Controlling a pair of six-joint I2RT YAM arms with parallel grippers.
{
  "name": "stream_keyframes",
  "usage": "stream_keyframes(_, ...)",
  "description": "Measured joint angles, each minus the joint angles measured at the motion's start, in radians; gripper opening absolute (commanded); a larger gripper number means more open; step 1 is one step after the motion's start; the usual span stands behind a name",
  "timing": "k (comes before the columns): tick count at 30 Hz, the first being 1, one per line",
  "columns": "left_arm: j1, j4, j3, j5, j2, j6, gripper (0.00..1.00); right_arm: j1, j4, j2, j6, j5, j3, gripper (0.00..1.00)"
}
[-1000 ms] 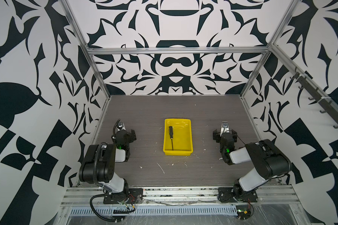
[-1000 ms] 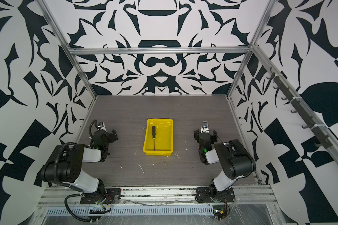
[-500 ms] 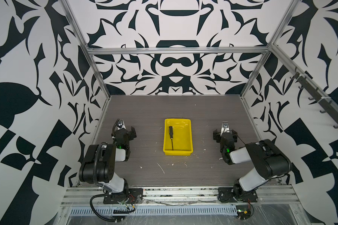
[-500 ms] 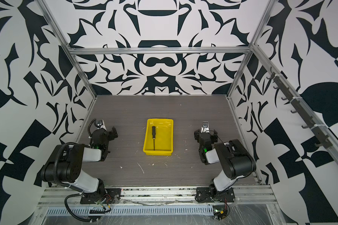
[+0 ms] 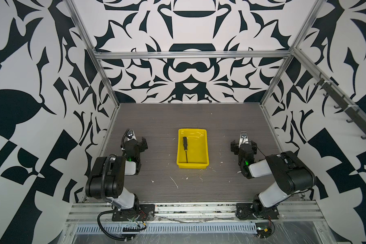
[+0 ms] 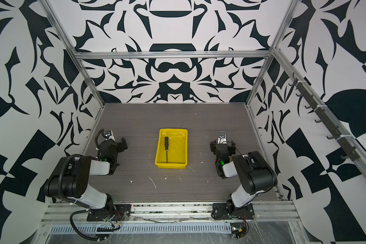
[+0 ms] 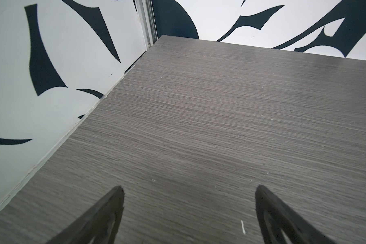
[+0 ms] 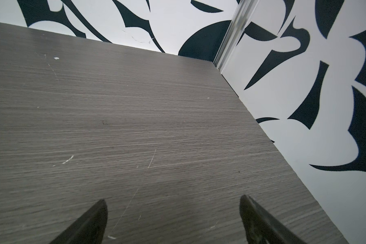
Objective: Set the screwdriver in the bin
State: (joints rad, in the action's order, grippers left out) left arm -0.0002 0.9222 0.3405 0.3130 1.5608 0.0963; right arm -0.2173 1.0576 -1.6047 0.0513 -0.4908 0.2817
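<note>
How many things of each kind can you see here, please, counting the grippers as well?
yellow bin: 1
black-handled screwdriver, lying in the bin: 1
open grippers: 2 (left gripper, right gripper)
Total: 4

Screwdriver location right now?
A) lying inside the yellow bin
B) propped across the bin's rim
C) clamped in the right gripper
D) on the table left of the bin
A: in both top views the screwdriver lies flat on the floor of the bin, handle toward the back wall. The left gripper and right gripper are open with nothing between their fingers.
</note>
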Motion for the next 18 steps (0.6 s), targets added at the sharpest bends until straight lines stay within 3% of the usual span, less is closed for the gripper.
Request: stream_keyframes(18,0.000,0.000,0.000,0.000,0.000,0.000,0.99,0.033,-0.041,0.000,-0.022,0.039,0.022,1.00)
